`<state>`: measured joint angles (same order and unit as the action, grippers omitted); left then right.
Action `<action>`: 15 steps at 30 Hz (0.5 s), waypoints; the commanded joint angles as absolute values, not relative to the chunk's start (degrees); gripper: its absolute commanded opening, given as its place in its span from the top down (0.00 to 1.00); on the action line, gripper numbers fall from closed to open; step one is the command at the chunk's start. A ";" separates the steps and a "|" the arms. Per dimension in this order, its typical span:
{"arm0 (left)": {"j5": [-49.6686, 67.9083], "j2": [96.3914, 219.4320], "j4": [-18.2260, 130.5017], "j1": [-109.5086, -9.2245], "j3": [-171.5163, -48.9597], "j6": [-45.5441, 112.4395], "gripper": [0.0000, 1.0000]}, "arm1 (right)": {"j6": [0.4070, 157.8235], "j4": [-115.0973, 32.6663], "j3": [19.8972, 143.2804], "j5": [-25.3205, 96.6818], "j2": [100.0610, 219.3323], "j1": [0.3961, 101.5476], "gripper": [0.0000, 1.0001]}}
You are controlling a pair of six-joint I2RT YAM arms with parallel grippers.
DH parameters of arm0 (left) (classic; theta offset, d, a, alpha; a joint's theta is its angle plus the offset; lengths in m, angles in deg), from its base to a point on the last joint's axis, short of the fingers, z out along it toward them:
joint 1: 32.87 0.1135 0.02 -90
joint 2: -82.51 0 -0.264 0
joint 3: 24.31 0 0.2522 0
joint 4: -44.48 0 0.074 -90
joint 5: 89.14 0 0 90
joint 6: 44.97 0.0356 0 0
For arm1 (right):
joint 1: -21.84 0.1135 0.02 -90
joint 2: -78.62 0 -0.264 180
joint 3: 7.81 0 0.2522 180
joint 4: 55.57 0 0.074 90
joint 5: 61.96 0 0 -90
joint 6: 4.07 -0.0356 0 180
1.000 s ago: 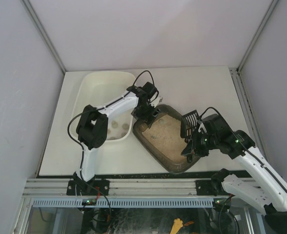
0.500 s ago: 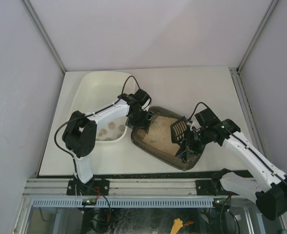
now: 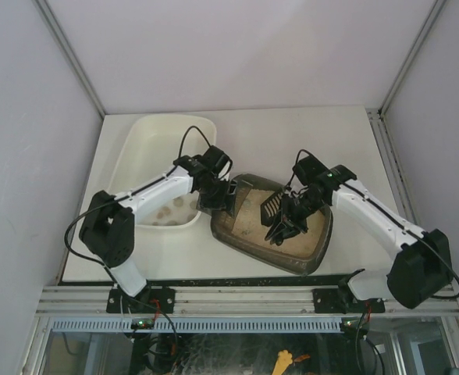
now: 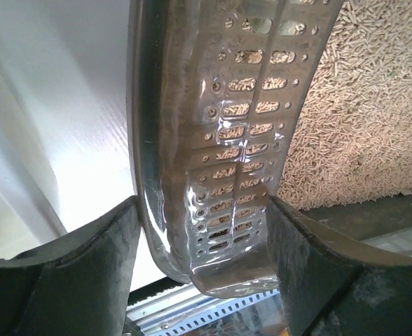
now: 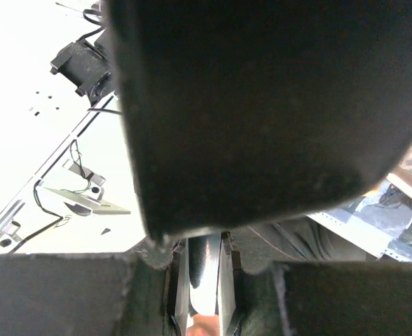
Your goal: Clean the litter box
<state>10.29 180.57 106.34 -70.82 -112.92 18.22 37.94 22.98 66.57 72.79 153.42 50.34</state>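
White tabletop (image 3: 292, 141) carried one white tub (image 3: 155, 141) and, just beside it on the right, one litter box (image 3: 307, 250) of beige pellets. Of the two grippers, the left gripper (image 3: 223, 197) was closing at the box's left rim, and the right gripper (image 3: 293, 212) clamped one black slotted scoop (image 3: 271, 209) over the litter.

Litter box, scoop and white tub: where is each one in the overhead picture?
litter box (image 3: 292, 268): top view, near rim.
scoop (image 3: 272, 208): top view, slotted blade.
white tub (image 3: 161, 119): top view, far rim.
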 commanded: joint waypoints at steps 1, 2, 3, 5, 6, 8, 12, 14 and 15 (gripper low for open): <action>16.11 173.83 99.13 -71.63 -111.99 15.30 0.35 | 37.57 24.77 70.34 74.05 158.40 52.39 1.00; 16.16 173.36 98.70 -71.63 -111.46 15.18 0.35 | 37.59 24.73 70.37 74.07 159.43 52.89 1.00; 16.08 172.84 98.30 -71.63 -110.91 15.10 0.35 | 37.66 24.71 70.38 74.02 160.54 53.26 1.00; 16.12 172.17 97.72 -71.47 -110.12 15.06 0.35 | 38.20 24.99 70.38 73.89 162.87 53.84 1.00; 16.20 171.90 97.56 -71.38 -109.76 15.06 0.35 | 38.49 25.22 70.38 73.77 163.71 54.02 1.00; 16.54 171.32 97.18 -71.07 -109.24 14.91 0.35 | 39.19 25.50 70.38 73.32 165.00 54.40 1.00; 17.64 170.33 96.34 -70.51 -108.26 14.27 0.35 | 39.01 25.02 70.38 71.59 166.46 54.37 1.00; 18.10 169.85 96.03 -70.28 -107.84 14.05 0.35 | 38.79 24.02 70.38 71.10 167.12 54.36 1.00; 18.35 169.66 95.91 -70.16 -107.65 13.96 0.35 | 38.67 23.46 70.38 71.09 167.56 54.44 1.00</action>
<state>11.62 174.62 102.84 -69.97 -107.80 16.56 38.82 24.23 68.74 72.94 166.49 54.14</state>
